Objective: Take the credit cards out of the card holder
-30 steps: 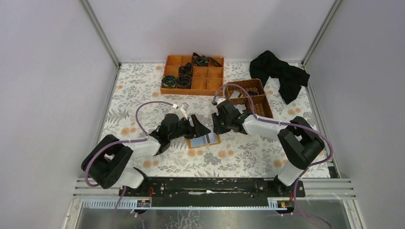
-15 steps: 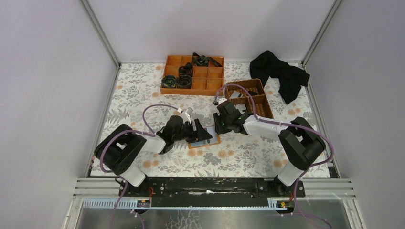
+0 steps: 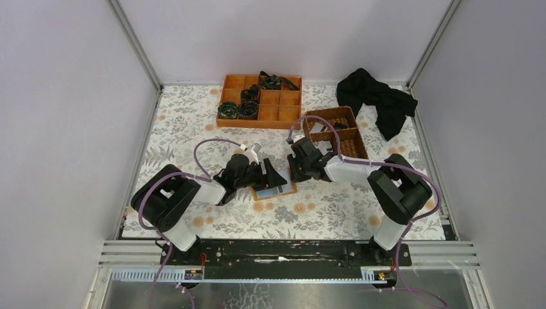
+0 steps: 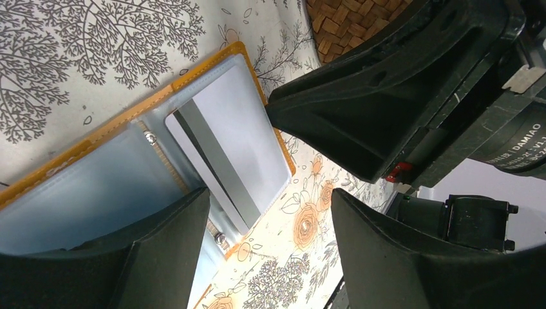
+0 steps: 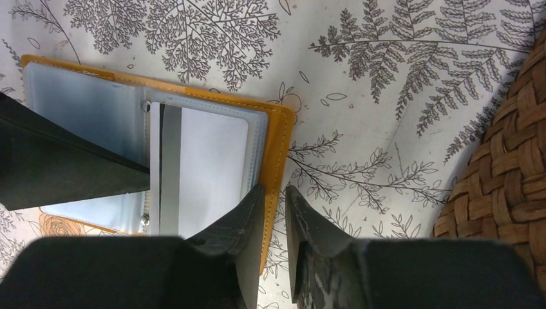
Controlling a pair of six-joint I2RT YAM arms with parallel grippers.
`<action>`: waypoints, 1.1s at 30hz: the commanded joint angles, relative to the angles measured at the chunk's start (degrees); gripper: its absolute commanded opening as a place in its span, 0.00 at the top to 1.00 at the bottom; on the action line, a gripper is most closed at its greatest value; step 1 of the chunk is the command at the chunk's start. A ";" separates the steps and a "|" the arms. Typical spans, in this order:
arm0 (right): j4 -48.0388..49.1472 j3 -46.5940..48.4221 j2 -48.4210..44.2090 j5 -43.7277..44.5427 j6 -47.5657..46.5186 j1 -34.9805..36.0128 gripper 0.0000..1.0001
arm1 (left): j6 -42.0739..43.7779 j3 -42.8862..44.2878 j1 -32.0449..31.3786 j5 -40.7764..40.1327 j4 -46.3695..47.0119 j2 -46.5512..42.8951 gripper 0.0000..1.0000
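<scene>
The card holder (image 3: pixel 275 191) lies open on the flowered table, pale blue-grey inside with an orange rim. A white card with a grey stripe (image 4: pixel 232 148) sits in its right pocket and also shows in the right wrist view (image 5: pixel 212 167). My left gripper (image 4: pixel 270 251) is open and low over the holder (image 4: pixel 96 187), with one finger (image 5: pixel 64 167) above its left half. My right gripper (image 5: pixel 275 193) is almost closed, with the holder's (image 5: pixel 84 109) right orange rim between its jaws. In the top view the left gripper (image 3: pixel 273 178) and the right gripper (image 3: pixel 293 174) meet over the holder.
A brown wicker basket (image 3: pixel 358 145) stands just behind the right gripper and shows close by in the right wrist view (image 5: pixel 508 148). An orange compartment tray (image 3: pixel 270 124) with black items is at the back. A black cloth (image 3: pixel 380 100) lies at the back right.
My left gripper has moved down over the open holder. The right gripper has stayed at the holder's right edge.
</scene>
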 commanded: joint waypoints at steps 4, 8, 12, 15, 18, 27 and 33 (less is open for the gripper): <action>2.83 -0.97 1.94 -5.16 1.75 0.25 0.78 | -0.09 0.81 -0.21 -0.05 0.85 1.72 0.24; 2.92 -0.97 2.27 -5.76 1.80 0.25 0.81 | -0.44 0.45 -0.09 0.10 1.51 0.37 0.24; 2.66 -1.17 1.83 -4.84 1.76 0.24 0.82 | -0.93 -0.45 0.53 0.41 2.85 -1.99 0.24; 1.34 -1.41 -0.17 -1.91 1.13 0.25 0.85 | -0.70 -0.85 0.83 0.40 2.78 -3.72 0.24; -0.80 -0.49 -2.47 -1.12 0.01 0.24 0.85 | -0.43 -1.06 1.08 0.28 2.37 -4.75 0.24; -1.08 1.31 -1.81 -3.90 0.15 0.25 0.84 | -0.83 -1.69 1.51 0.81 3.78 -3.95 0.24; 0.71 0.91 -1.52 -7.10 1.31 0.25 0.85 | -1.37 -2.22 1.89 1.57 5.21 -3.51 0.25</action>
